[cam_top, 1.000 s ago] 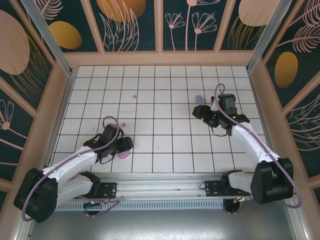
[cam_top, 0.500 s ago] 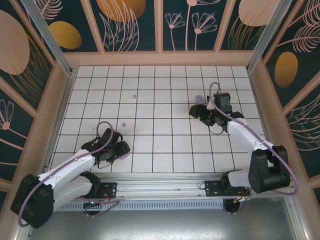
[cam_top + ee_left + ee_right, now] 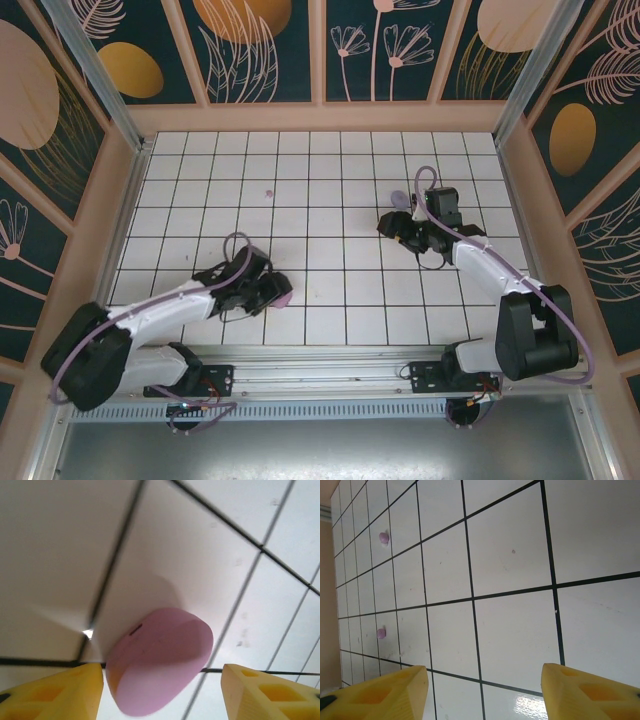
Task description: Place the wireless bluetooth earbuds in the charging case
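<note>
The pink case (image 3: 160, 665) is held about centred between the fingers. A bud (image 3: 383, 537) could be flicked away, being tiny and round. The left tool (image 3: 162, 690) moves to the right with the case, gripping it. The right tool (image 3: 485, 680) is open and empty; two buds lie on the counter (image 3: 510, 630), upper left of its view.
</note>
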Controlling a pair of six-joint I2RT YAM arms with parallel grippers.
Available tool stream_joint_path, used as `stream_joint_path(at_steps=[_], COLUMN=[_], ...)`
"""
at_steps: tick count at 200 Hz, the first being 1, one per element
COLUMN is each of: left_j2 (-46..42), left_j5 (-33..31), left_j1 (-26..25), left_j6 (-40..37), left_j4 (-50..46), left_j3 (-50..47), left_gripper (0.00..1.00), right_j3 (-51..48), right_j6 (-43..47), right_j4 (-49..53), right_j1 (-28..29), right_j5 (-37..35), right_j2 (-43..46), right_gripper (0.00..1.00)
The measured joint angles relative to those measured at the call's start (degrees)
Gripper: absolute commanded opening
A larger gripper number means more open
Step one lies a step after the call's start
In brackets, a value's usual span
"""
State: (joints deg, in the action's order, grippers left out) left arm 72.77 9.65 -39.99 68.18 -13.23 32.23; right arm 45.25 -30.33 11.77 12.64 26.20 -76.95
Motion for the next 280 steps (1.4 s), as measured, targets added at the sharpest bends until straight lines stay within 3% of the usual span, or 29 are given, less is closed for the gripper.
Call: stream_joint_path(at_steps=[50,80,120,149,189,244,280], left_j2=[4.68,5.86,6.80,9.07,16.81,12.44,12.11], left_j5=[-4.96,-8.52,-8.37,-6.64,-4.09,-3.72,-5.14], left_j1=[-0.85,-2.86,-3.98,-3.96,-4.20,-4.55,-8.13], left_j6=[-10.75,-23.28,-42.86,-51.58,-55.95,-55.54,-53.33], left_j4=[-2.62,-3.48,1.86,5.62,7.45,11.08,11.30], left_j3=[12.70,12.66,8.31,7.21,9.09,4.31,3.41], left_gripper=[0.72,0.80,0.79,0.75,0.72,0.71,0.71], right_j3=[-1.64,-2.19,-2.19,-2.19,-2.19,-4.00,-4.07], right_j6=[-0.07,-0.63,-2.01,-3.58,-6.08,-7.63,-8.04], right_j4=[0.00,0.00,0.22,0.63,0.76,0.85,0.33], right_j1=[0.00,0.00,0.00,0.00,0.00,0.00,0.00], right_j5=[0.44,0.55,0.72,-0.26,-1.51,-3.21,-3.13], right_j2=[0.02,0.04,0.15,1.36,4.26,6.64,5.77], right_gripper=[0.62,0.61,0.61,0.62,0.62,0.62,0.62])
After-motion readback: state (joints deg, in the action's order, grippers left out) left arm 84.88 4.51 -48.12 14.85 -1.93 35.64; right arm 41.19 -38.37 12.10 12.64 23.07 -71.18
